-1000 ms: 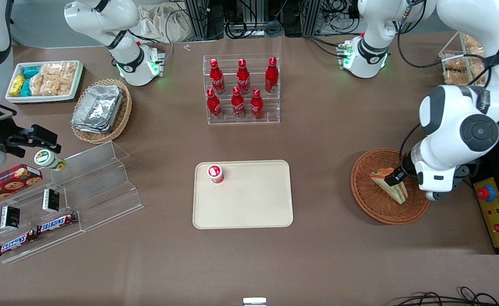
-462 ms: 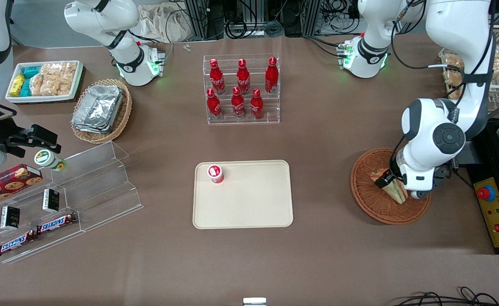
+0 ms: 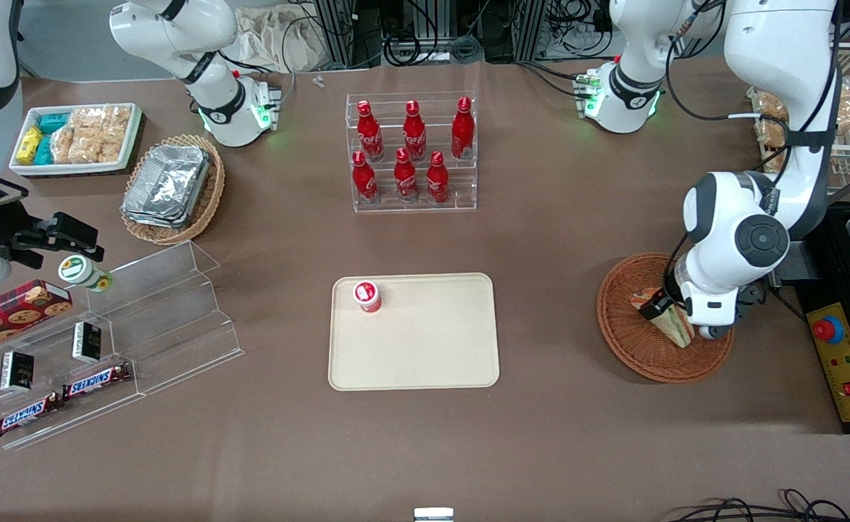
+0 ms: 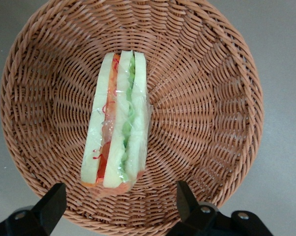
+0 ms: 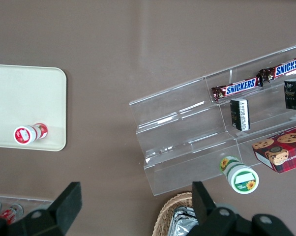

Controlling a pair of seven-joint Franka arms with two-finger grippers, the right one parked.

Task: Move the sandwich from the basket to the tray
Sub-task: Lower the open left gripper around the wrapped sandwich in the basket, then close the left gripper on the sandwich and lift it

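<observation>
Sandwich (image 4: pixel 116 123) is lying on edge in the basket (image 4: pixel 212 98), looking light, soft and slippery in plastic film. Gripper (image 4: pixel 121 206) is hovering above it, fingers (image 4: pixel 52 204) spread, straddling its flat bread faces.

Basket (image 4: pixel 222 113): woven wicker, reddish-brown, rough ribbed weave. Sandwich (image 4: pixel 117 128): pale soft bread w/ glossy clear film wrap. Tray (image 3: pixel 425 348): beige plastic, smooth, matt. Table (image 3: pixel 555 435): brown, matt, cloth-like cover. Gripper (image 4: pixel 119 209) above basket: black fingers (image 4: pixel 52 204), matt plastic look, spread wide either side of sandwich.
</observation>
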